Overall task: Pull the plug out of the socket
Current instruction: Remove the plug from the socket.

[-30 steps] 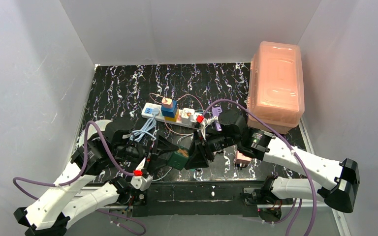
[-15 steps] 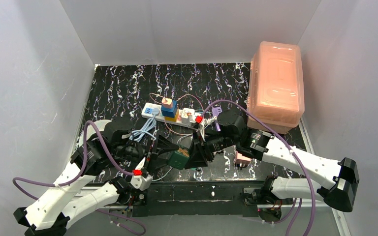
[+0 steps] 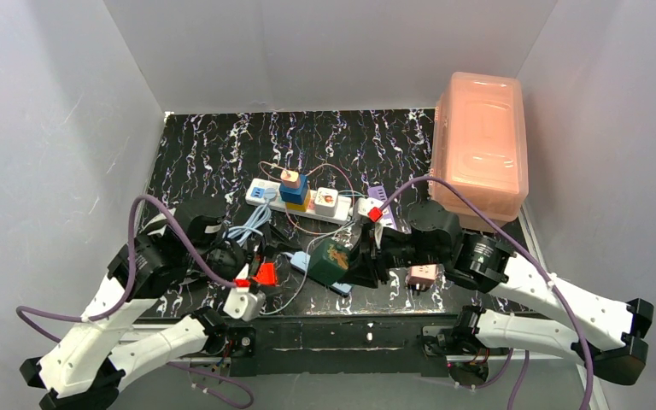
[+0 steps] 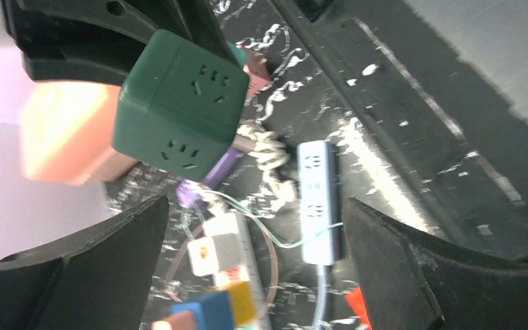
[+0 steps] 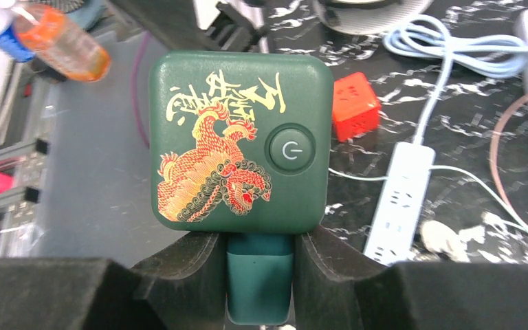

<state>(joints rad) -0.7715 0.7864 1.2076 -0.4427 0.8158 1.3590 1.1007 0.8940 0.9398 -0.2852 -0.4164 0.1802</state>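
Observation:
The long white power strip (image 3: 265, 192) lies mid-table with a blue-and-yellow cube plug (image 3: 293, 191) and a white adapter (image 3: 326, 203) plugged into it. It also shows in the left wrist view (image 4: 247, 234). My right gripper (image 3: 354, 260) is shut on the teal stem (image 5: 260, 285) of a dark green cube adapter (image 3: 329, 259) with a dragon print (image 5: 240, 141), and holds it above the table, near of the strip. My left gripper (image 3: 278, 256) is open and empty, just left of the green cube (image 4: 179, 103).
A slim light-blue strip (image 3: 312, 263) and a red cube (image 3: 265, 273) lie under the grippers. A coiled light-blue cord (image 3: 252, 224) lies left. A pink lidded box (image 3: 478, 149) fills the back right. A small pink plug (image 3: 423, 275) lies by the right arm.
My left gripper has let go of the green cube and drawn back left. My right gripper has carried the cube up and to the right. The red cube now shows.

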